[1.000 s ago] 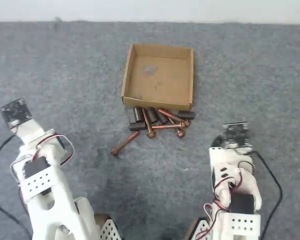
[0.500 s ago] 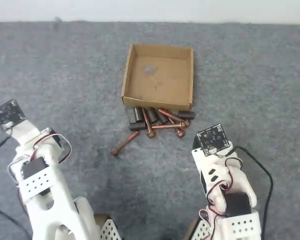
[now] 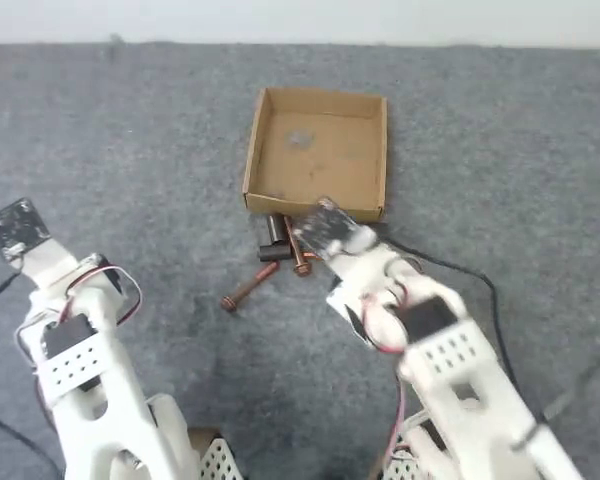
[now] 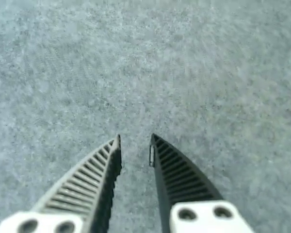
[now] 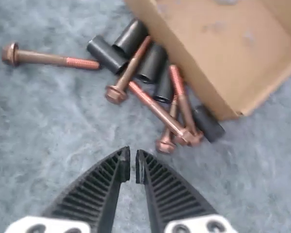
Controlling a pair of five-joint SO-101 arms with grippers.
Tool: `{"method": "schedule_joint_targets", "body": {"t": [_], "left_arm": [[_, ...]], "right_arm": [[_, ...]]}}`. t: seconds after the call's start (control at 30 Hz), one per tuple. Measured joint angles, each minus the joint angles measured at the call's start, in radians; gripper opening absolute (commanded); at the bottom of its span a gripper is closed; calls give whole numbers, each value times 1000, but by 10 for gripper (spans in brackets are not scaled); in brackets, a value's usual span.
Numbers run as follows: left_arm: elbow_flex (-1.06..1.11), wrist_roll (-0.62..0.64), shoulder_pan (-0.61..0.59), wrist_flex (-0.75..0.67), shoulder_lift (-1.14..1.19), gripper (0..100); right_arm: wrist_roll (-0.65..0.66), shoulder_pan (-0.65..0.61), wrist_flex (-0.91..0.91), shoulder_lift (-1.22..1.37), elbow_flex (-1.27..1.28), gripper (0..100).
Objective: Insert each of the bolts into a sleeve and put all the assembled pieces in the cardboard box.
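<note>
Grey carpeted counter (image 3: 130,130), carrying one open cardboard box (image 3: 315,97). The left end effector (image 4: 135,141) is narrowly parted and empty over bare carpet, and the right end effector (image 5: 132,154) is all but closed, holding nothing, hovering near the heap. Dark sleeves (image 5: 148,63), short tubes, and copper-coloured bolts (image 5: 155,109) lie crossed in a heap just beside the box's near wall, with one stray bolt (image 5: 48,58) apart. Handling, as judged: metal by the look, stiff, weighty for their size, smooth and apt to roll or slip, so take a bolt across mid-shank and a sleeve across its barrel.
</note>
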Motion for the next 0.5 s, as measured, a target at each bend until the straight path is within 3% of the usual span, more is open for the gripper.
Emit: {"method": "schedule_joint_targets", "body": {"t": [0.17, 0.33, 0.5], "left_arm": [[0, 0, -2, -25, 0, 98], [0, 0, -5, -49, 0, 98], [0, 2, -23, -51, 0, 98]], "right_arm": [[144, -75, -6, 272, -140, 17], [167, -107, -8, 520, -305, 134], [229, -109, -8, 704, -459, 124]]}}
